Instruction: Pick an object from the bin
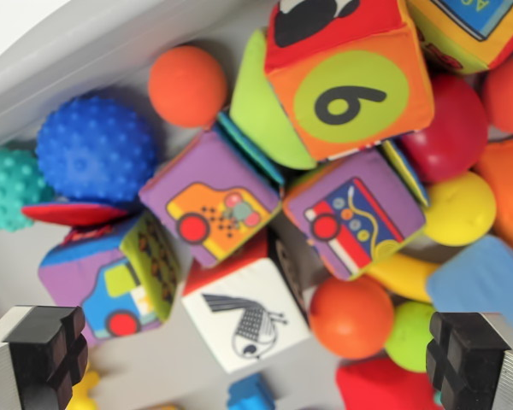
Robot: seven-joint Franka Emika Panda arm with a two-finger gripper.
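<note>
Grey bin [111, 43] floor, pale wall, crammed with soft blocks, balls

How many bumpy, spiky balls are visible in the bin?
2. A blue spiky ball lies near the bin wall, upper left; a teal spiky ball sits beside it at the left edge. Others may be hidden.

Teal bumpy ball [8, 188] cut by left edge, blue piece [250, 395] cropped at bottom, soft blur throughout

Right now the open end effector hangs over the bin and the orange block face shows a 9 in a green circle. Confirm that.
Not quite: the wrist view shows a 6 on the orange block, in a green circle. The end effector is open over the bin.
</note>
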